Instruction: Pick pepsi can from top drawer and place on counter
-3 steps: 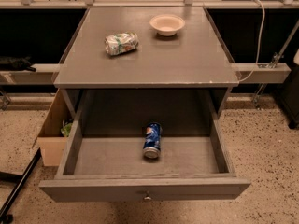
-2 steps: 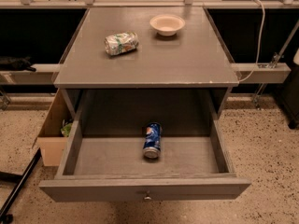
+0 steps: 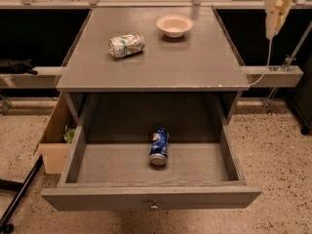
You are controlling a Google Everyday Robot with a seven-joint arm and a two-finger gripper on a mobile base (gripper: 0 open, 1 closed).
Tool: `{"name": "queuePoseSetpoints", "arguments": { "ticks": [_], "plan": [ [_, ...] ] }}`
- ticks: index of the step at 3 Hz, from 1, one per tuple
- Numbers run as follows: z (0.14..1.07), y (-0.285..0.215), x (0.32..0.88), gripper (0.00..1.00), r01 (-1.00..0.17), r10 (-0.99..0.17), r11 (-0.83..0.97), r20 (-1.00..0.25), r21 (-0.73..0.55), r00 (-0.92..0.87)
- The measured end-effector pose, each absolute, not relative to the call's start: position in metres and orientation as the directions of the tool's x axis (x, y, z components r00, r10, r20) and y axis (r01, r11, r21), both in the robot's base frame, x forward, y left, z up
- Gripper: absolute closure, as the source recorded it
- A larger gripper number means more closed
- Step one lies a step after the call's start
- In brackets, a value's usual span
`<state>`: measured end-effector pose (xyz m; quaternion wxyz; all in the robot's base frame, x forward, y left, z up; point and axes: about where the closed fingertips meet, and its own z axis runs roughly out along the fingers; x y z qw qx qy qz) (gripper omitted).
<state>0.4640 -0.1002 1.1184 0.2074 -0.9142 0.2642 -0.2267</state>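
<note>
The pepsi can point(image 3: 159, 146) lies on its side in the middle of the open top drawer point(image 3: 151, 197), one silver end towards the drawer front. The drawer is pulled out below the grey counter point(image 3: 195, 62). My gripper point(image 3: 276, 9) shows as a pale shape at the top right edge of the camera view, beyond the counter's back right corner. It is far from the can and holds nothing that I can see.
A crushed silver-green can point(image 3: 126, 45) and a small cream bowl point(image 3: 174, 25) sit on the back half of the counter. A brown cardboard box point(image 3: 54, 139) stands on the floor left of the drawer. A cable point(image 3: 265, 65) hangs at the right, and a dark bar point(image 3: 19, 194) crosses the floor at lower left.
My gripper has come into view at the top right edge. The can, the drawer and the things on the counter have not moved.
</note>
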Motion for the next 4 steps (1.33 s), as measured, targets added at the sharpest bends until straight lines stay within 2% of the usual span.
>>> {"name": "queuePoseSetpoints", "arguments": {
  "ticks": [2,4],
  "plan": [
    [1.127,-0.085,0.477,0.0,-0.342,-0.54,-0.8,0.344,-0.492,0.768],
    [1.113,-0.056,0.507,0.0,-0.18,-0.362,-0.884,0.389,-0.431,0.847]
  ]
}}
